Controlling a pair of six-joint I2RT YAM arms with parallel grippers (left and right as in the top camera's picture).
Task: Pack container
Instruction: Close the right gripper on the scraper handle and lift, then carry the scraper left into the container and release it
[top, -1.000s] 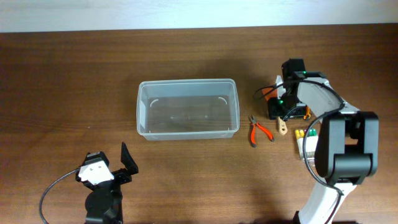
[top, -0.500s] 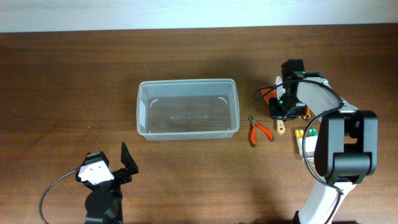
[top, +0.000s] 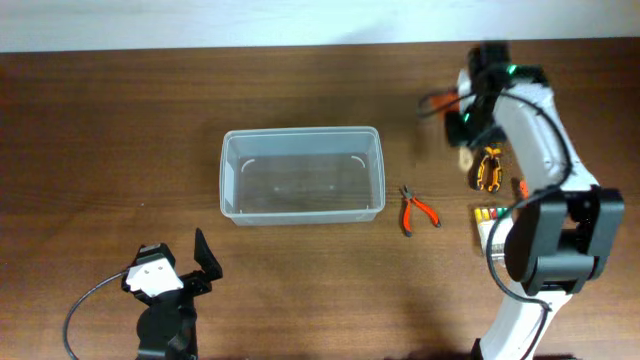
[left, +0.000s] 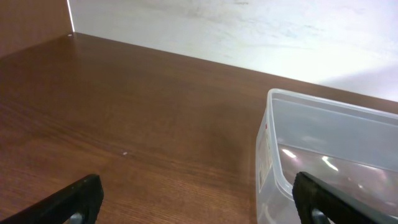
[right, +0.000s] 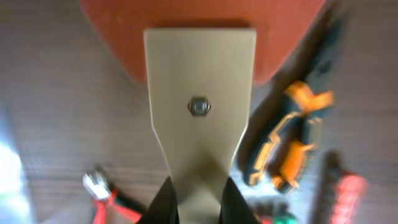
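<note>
The container (top: 301, 176) is sitting open side up on the brown wooden table (top: 100, 120). The right arm (top: 535, 140) is standing stretched out beyond the container's right end, rising from its base on the near side and arching toward the far side. Its wrist is hanging off the container's far right corner, well apart from it, and this part is showing blurred from overhead. The right gripper (right: 196, 200) is clamping its two dark fingers (right: 165, 200) on the narrow end of a beige-handled tool (right: 199, 93). The flat handle is carrying a small bolt and widening toward an orange-red rounded part whose kind is not showing clearly. Red-handled pliers (top: 416, 210) are lying just beside the container's right end. An orange-and-black tool (top: 489, 170) is lying farther right of the container, beneath the raised arm. The left arm (top: 165, 300) is sitting folded low on the near side of the container, off its near left corner and apart from it. The left gripper (left: 196, 202) is pointing toward the container with its fingers (left: 78, 199) spread wide, and the container's rounded left end is showing just above the right-hand finger in the wrist view.
</note>
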